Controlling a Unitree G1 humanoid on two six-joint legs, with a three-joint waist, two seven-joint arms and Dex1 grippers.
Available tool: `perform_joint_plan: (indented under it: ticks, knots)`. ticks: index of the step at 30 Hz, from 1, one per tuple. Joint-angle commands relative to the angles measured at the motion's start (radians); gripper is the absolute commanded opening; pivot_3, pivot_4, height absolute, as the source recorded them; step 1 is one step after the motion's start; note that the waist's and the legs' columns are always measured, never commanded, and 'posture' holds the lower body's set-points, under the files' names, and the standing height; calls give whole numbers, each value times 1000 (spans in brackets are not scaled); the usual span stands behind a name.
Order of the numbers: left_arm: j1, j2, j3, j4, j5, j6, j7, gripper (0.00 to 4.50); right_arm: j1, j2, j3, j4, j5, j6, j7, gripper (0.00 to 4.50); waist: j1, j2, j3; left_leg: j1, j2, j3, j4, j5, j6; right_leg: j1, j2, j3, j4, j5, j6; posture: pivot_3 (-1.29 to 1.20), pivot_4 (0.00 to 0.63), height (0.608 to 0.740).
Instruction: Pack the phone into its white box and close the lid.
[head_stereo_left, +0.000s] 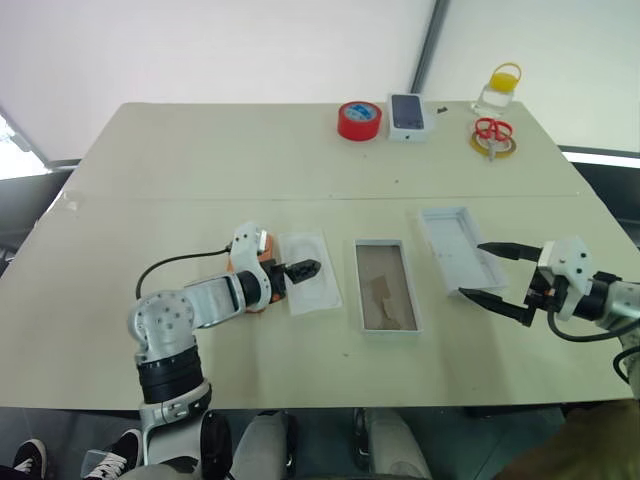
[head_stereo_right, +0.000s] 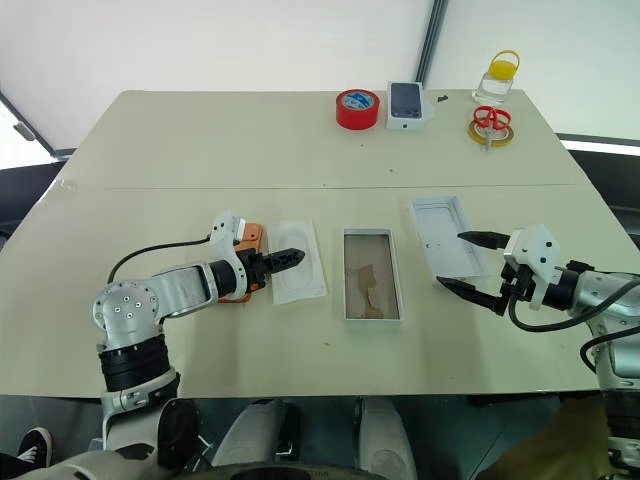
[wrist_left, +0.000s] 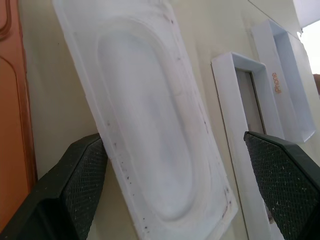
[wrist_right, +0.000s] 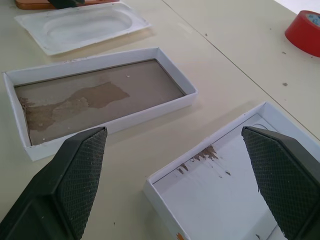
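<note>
Phone (head_stereo_right: 246, 262) lies orange at the left of the tabletop (head_stereo_right: 200, 140), mostly hidden under the left gripper (head_stereo_right: 290, 254), whose jaws stand open and empty over the shallow white tray (head_stereo_right: 298, 262) just beside it. Next comes the box (head_stereo_right: 371, 274), open, its brownish floor bare. The lid (head_stereo_right: 444, 234) lies inside-up to its right, with the right gripper (head_stereo_right: 472, 262) open-jawed over its near end. Red tape (head_stereo_right: 358, 107), a printed box (head_stereo_right: 408, 103), scissors (head_stereo_right: 491, 121) and a jar (head_stereo_right: 500, 77) sit at the far edge.

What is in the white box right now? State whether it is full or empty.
Empty. The white box shows only its bare brownish floor, and the phone lies on the table under the left end effector.
</note>
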Motion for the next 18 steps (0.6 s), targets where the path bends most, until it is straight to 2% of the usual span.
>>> perform_joint_plan:
  ticks: [1, 2, 9, 13, 18]
  knots:
    - [-5, -16, 6, 39, 41, 14, 18, 3935, -8, 2, -16, -28, 7, -11, -12, 4500, 0, 0, 0, 0, 0, 0, 0, 0, 0, 0, 0, 0, 0, 0, 0, 0, 150, 739]
    - [-5, -18, 7, 40, 45, 22, 15, 3649, -10, 1, -18, -29, 7, -10, -13, 4500, 0, 0, 0, 0, 0, 0, 0, 0, 0, 0, 0, 0, 0, 0, 0, 0, 150, 739]
    - [-7, -18, 33, 42, 77, 74, -13, 48, -13, -2, -23, -33, 8, -9, -20, 4500, 0, 0, 0, 0, 0, 0, 0, 0, 0, 0, 0, 0, 0, 0, 0, 0, 150, 739]
    - [-20, -15, 58, 47, 94, 81, -30, 48, -12, 0, -22, -44, 11, -8, -26, 4500, -2, -1, 0, 0, 0, 0, 0, 0, 0, 0, 0, 0, 0, 0, 0, 0, 150, 739]
    - [-80, 25, 115, 53, 72, 107, -83, 48, 20, 13, 5, -192, 109, 125, -17, 4500, -3, -2, 1, -1, 0, 0, 0, 0, 0, -1, 0, 0, 0, 0, 0, 0, 150, 739]
